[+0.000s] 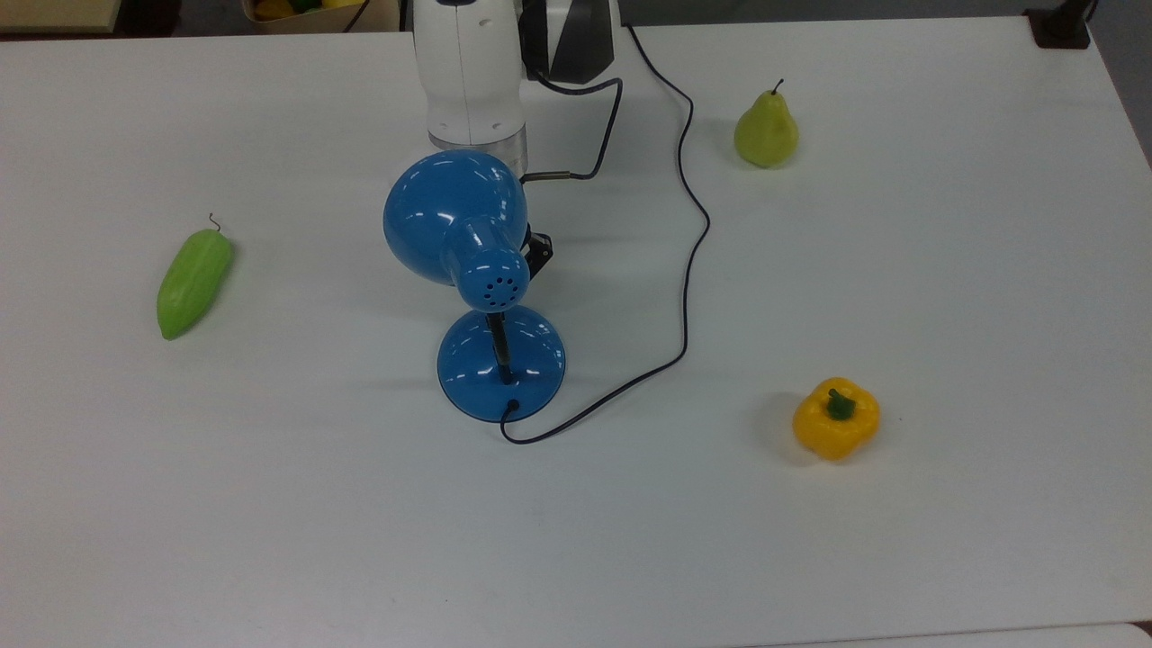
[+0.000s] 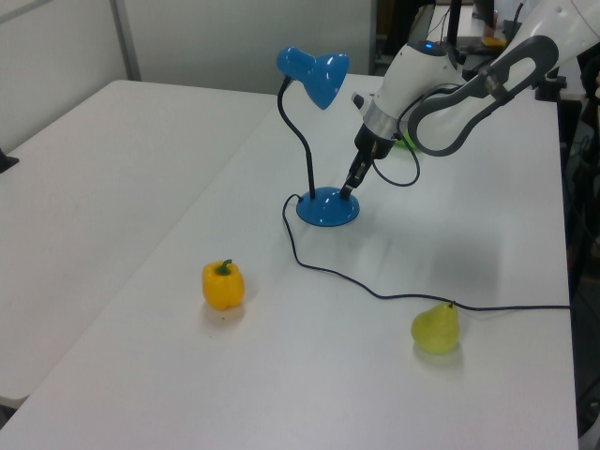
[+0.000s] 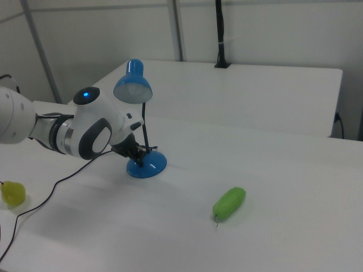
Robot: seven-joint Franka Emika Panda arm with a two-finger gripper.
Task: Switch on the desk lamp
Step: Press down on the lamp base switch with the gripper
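The desk lamp stands mid-table, unlit: a glossy blue dome shade on a thin black neck over a round blue base. Its black cord loops away toward the top view's upper edge. In the left view the shade sits high above the base. My gripper points down with its fingers shut and its tip at the base's rim on the left view's right. In the top view the shade hides most of the gripper. The right view shows the gripper right next to the base.
A green pear lies at the top view's upper right and a yellow bell pepper at its lower right. A long green vegetable lies at the top view's left. The white arm reaches in from the far edge.
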